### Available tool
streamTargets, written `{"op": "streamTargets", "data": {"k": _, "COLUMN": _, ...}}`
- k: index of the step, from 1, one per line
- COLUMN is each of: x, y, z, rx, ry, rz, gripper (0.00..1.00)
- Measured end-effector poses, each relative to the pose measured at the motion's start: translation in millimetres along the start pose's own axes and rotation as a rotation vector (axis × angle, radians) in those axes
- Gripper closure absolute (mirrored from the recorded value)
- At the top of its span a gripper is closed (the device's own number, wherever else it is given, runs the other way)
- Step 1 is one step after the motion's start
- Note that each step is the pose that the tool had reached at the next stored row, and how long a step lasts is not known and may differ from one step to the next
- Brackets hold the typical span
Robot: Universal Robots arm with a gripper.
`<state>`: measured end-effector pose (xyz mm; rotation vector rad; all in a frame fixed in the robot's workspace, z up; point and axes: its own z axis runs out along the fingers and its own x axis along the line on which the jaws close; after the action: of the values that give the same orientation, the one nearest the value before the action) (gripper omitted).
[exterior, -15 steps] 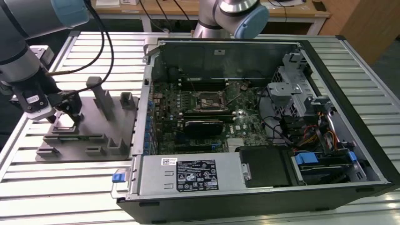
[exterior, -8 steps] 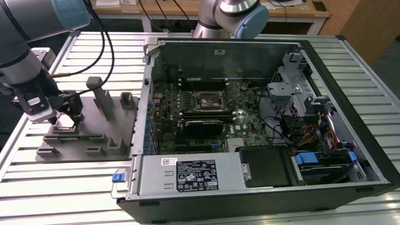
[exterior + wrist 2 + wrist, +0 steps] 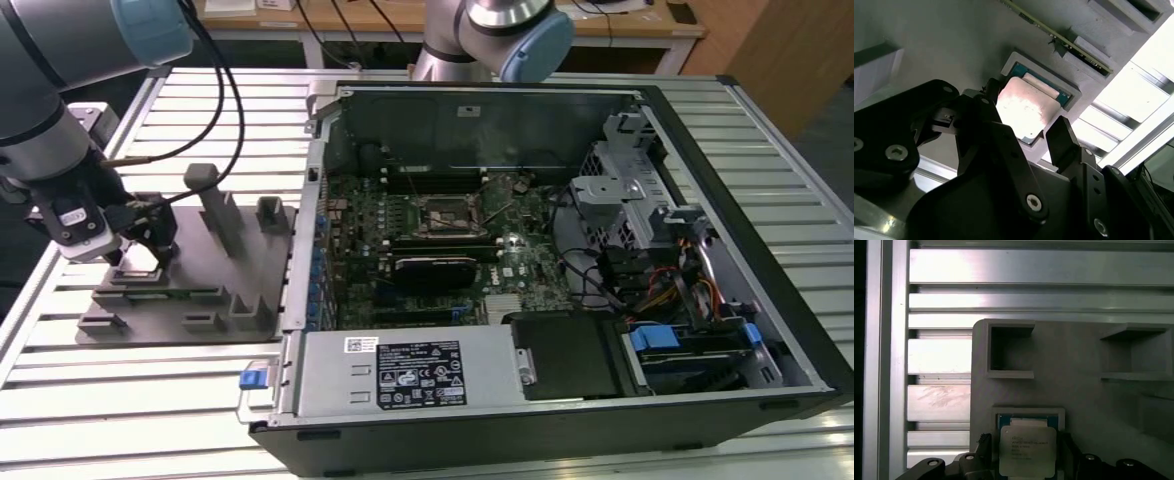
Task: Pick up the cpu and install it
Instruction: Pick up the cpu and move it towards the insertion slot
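The cpu (image 3: 1026, 111) is a flat silvery square resting in a teal-lined recess (image 3: 1066, 95) in the grey tray (image 3: 200, 300), at the exterior view's left. My gripper (image 3: 1025, 116) is open around it, with one black finger (image 3: 991, 100) and the other finger (image 3: 1061, 137) beside opposite edges. In the first wrist view the cpu (image 3: 1027, 451) sits between the fingertips (image 3: 985, 441), partly covering the recess (image 3: 1027, 417). In the exterior view the gripper (image 3: 144, 255) hangs low over the tray's left part. The black metal-framed socket (image 3: 441, 213) lies on the motherboard inside the open computer case.
Upright grey posts (image 3: 211, 205) rise from the tray close to the gripper. The open computer case (image 3: 747, 300) has tall walls, a drive cage (image 3: 627, 190) and a power supply (image 3: 400, 372). A second arm's base (image 3: 501, 35) stands behind it. The table is slatted aluminium (image 3: 1039, 267).
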<state>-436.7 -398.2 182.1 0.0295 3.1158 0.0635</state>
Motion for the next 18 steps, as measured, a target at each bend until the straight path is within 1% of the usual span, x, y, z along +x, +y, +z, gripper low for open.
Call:
{"op": "streamTargets", "data": {"k": 12, "x": -0.4, "y": 0.0, "z": -0.1, "rx": 0.0002, "ry": 0.0004, "rz": 0.000, "gripper": 0.35}}
{"op": "streamTargets", "data": {"k": 13, "x": -0.4, "y": 0.0, "z": -0.1, "rx": 0.0002, "ry": 0.0004, "rz": 0.000, "gripper": 0.36}}
{"op": "streamTargets", "data": {"k": 14, "x": -0.5, "y": -0.1, "z": -0.1, "rx": 0.0003, "ry": 0.0005, "rz": 0.000, "gripper": 0.43}}
{"op": "streamTargets", "data": {"k": 15, "x": -0.5, "y": 0.0, "z": -0.1, "rx": 0.0002, "ry": 0.0005, "rz": 0.000, "gripper": 0.46}}
{"op": "streamTargets", "data": {"k": 18, "x": -0.5, "y": 0.0, "z": -0.1, "rx": 0.0002, "ry": 0.0004, "rz": 0.000, "gripper": 0.46}}
